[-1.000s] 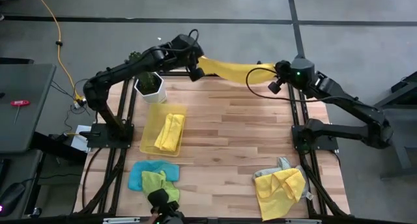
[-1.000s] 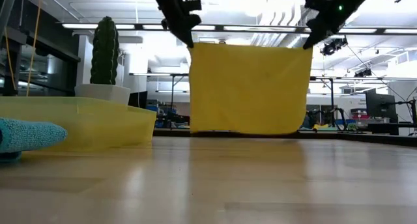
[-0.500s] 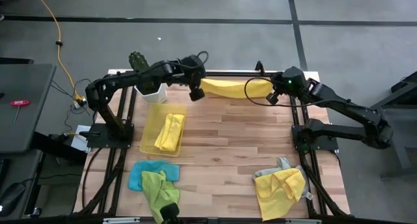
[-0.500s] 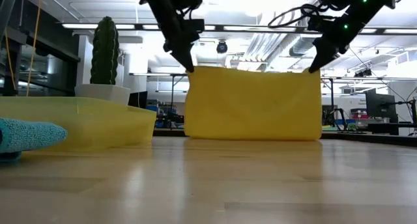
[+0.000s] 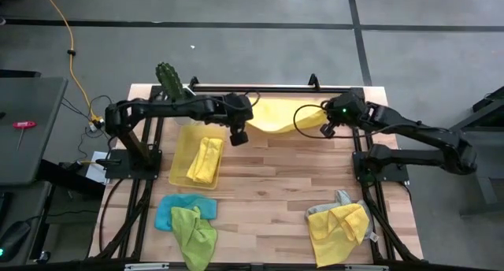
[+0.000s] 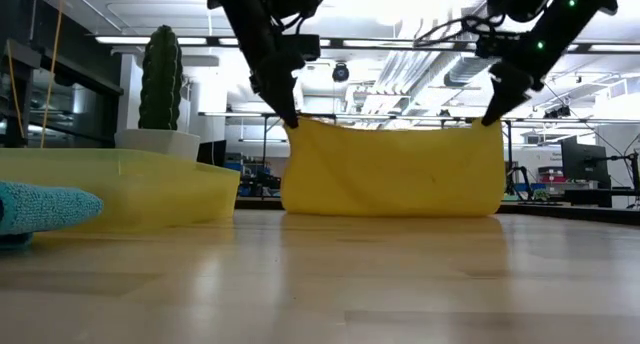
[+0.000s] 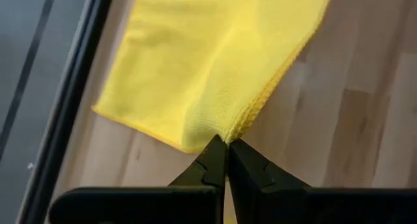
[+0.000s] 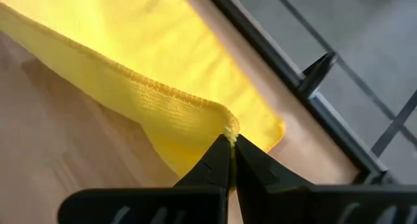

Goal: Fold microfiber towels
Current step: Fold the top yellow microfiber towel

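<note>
A bright yellow microfiber towel (image 5: 282, 116) is strung between my two grippers at the far middle of the table. Its lower part lies on the wood (image 6: 390, 206). My left gripper (image 5: 237, 136) is shut on its left top corner, and my right gripper (image 5: 327, 130) is shut on its right top corner. A folded yellow towel (image 5: 205, 159) lies in the yellow tray (image 5: 183, 149). A light blue towel (image 5: 167, 210) and a lime green towel (image 5: 193, 230) lie near left. A yellow towel (image 5: 337, 228) lies on a grey one (image 5: 340, 198) near right. My left gripper pinches the towel's left top corner (image 7: 221, 131) between its two fingertips, slanting down from the table's left. One layer or several, I cannot tell. The towel hangs below the corner, its lower part on the table. My right gripper pinches the right top corner (image 8: 227, 127) at the hemmed edge between its fingertips, slanting down from the right. The top edge (image 6: 392, 125) sags slightly between the two corners, and the cloth below it rests on the wood.
A potted cactus (image 5: 168, 79) stands at the far left corner, just behind the tray. The black frame rail (image 5: 260, 90) runs along the far edge behind the towel. Bare wood (image 5: 276, 184) fills the table's middle.
Both grippers have come down and toward the near edge, each still shut on its corner. The yellow towel, which hung free beyond the far edge, now has its lower part laid on the table while its top edge stays raised.
</note>
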`<action>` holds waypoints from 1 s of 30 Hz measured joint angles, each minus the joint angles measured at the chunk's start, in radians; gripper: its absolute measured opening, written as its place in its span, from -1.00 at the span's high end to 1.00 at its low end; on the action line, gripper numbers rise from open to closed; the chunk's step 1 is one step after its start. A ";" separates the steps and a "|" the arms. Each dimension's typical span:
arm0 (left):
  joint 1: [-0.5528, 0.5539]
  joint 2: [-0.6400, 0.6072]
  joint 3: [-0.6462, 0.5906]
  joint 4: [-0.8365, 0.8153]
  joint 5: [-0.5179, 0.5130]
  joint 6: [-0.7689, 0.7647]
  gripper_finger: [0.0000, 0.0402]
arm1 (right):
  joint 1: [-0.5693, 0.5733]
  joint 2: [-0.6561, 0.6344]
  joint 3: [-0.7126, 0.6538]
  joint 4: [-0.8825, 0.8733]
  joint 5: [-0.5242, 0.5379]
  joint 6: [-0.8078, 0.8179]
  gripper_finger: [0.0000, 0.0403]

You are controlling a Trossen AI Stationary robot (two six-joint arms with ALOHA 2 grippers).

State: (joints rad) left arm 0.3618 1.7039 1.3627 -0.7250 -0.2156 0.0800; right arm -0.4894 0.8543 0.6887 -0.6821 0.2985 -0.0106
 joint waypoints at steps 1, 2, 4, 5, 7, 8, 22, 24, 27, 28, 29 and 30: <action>-0.002 0.000 -0.005 0.001 0.001 -0.005 1.00 | 0.007 0.000 -0.020 0.011 0.000 0.011 1.00; -0.005 0.000 -0.009 0.002 0.001 -0.009 1.00 | 0.014 0.000 -0.040 0.018 0.000 0.019 1.00; -0.006 0.000 -0.016 0.006 0.003 -0.025 1.00 | 0.026 -0.001 -0.075 0.040 0.000 0.037 1.00; -0.006 0.000 -0.021 0.018 0.010 -0.030 1.00 | 0.032 -0.004 -0.091 0.057 0.000 0.044 1.00; -0.005 0.000 -0.026 0.029 0.041 -0.047 1.00 | 0.044 -0.014 -0.114 0.071 0.000 0.062 1.00; -0.002 0.000 -0.027 0.027 0.058 -0.056 1.00 | 0.050 -0.019 -0.123 0.076 0.000 0.070 1.00; -0.057 0.009 -0.027 0.037 0.103 -0.115 1.00 | 0.100 -0.123 -0.133 0.096 0.013 0.168 1.00; -0.057 0.009 -0.027 0.043 0.111 -0.115 1.00 | 0.100 -0.123 -0.133 0.096 0.013 0.166 1.00; -0.052 0.009 -0.027 0.059 0.154 -0.115 1.00 | 0.100 -0.123 -0.133 0.096 0.013 0.162 1.00; -0.048 0.009 -0.027 0.068 0.167 -0.115 1.00 | 0.100 -0.123 -0.133 0.096 0.013 0.161 1.00; -0.045 0.009 -0.027 0.075 0.179 -0.115 1.00 | 0.100 -0.123 -0.133 0.096 0.013 0.160 1.00; -0.041 0.009 -0.027 0.079 0.185 -0.114 1.00 | 0.100 -0.123 -0.133 0.096 0.013 0.160 1.00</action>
State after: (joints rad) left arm 0.3203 1.7130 1.3357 -0.6456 -0.0310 -0.0341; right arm -0.3897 0.7311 0.5556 -0.5865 0.3112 0.1497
